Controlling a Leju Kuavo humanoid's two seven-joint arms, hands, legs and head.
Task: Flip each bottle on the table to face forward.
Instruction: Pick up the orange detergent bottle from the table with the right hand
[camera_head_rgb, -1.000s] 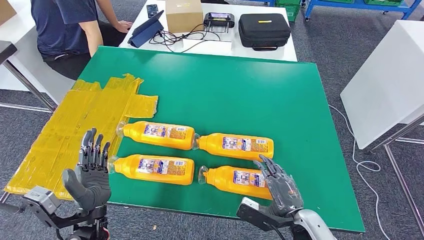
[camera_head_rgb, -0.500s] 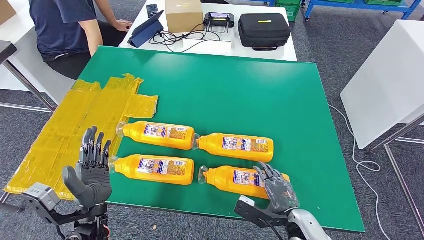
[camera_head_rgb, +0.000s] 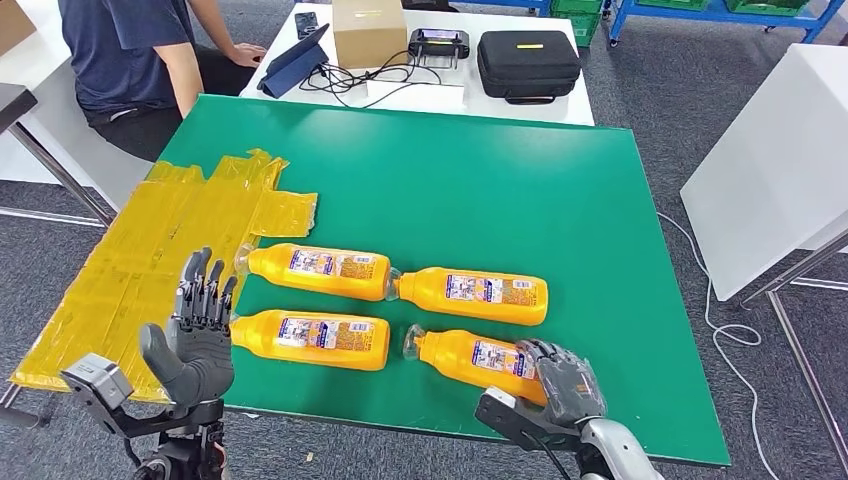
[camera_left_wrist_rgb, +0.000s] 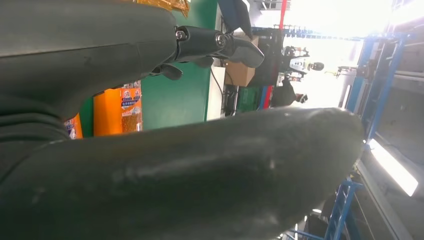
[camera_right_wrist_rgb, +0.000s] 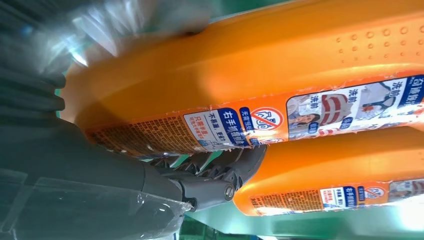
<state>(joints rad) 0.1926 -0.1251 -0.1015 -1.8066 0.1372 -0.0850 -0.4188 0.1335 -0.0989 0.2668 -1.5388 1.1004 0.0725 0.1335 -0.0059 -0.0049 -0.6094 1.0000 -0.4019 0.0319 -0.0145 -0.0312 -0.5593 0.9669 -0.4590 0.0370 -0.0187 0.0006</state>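
The right robot hand (camera_head_rgb: 562, 378) has come down onto the lower-right bottle (camera_head_rgb: 470, 358) at the bottom centre of the head view. A second ago its fingers were spread above the bottle's base end; now they are curled over that end. The right wrist view agrees, with dark fingers (camera_right_wrist_rgb: 215, 170) wrapped under the orange body (camera_right_wrist_rgb: 250, 95). It looks like a grip, though how firm it is cannot be read from here. The bottle's neck has also swung a touch, so the turn may be starting.

The left robot hand (camera_head_rgb: 198, 335) has shifted a little sideways at lower left. It hovers with fingers apart and upright, holding nothing, just beside the neck end of the lower-left bottle (camera_head_rgb: 310, 339).

Four orange bottles lie on their sides on the green worktop (camera_head_rgb: 450, 190) in two rows across the lower middle of the frame. The upper-left bottle (camera_head_rgb: 318, 270) and the upper-right bottle (camera_head_rgb: 475, 294) sit nearly end to end. Yellow tape (camera_head_rgb: 150, 260) covers the worktop's left edge.

For the task, this reads as the first flip under way. The other three look untouched and still need their turn. A person (camera_head_rgb: 130, 50) sits at upper left, well apart.
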